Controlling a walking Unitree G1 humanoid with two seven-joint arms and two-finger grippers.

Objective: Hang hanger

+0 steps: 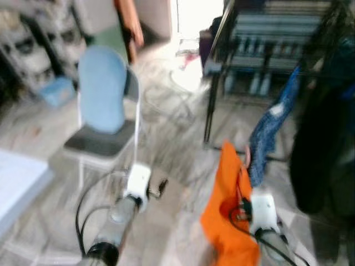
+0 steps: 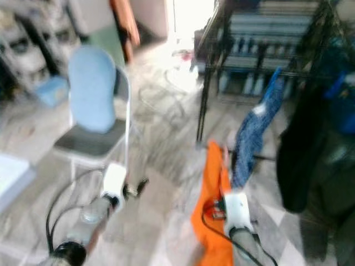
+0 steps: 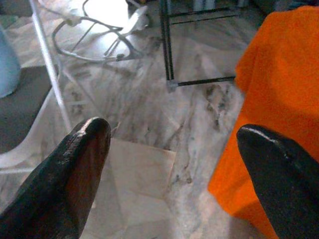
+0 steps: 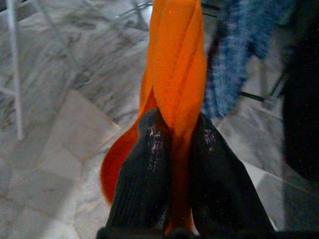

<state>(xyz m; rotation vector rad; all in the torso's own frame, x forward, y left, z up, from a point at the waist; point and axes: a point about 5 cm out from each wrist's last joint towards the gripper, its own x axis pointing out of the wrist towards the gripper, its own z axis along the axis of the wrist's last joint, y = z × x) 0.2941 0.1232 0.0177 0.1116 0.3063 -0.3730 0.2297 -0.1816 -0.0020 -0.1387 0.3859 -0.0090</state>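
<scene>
Hanger itself can't be made out; an orange garment (image 4: 177, 59) rises from between the right gripper's (image 4: 179, 134) clenched fingers. Left gripper (image 3: 174, 149) hangs spread, empty. Best to carry it steadily toward the dark rack (image 1: 213, 83) ahead.

Grey marbled tile floor (image 1: 177, 183), white-framed chair (image 1: 102, 141) with blue backrest, black metal rack (image 1: 266, 50), bright light from a doorway (image 1: 197, 16) beyond
</scene>
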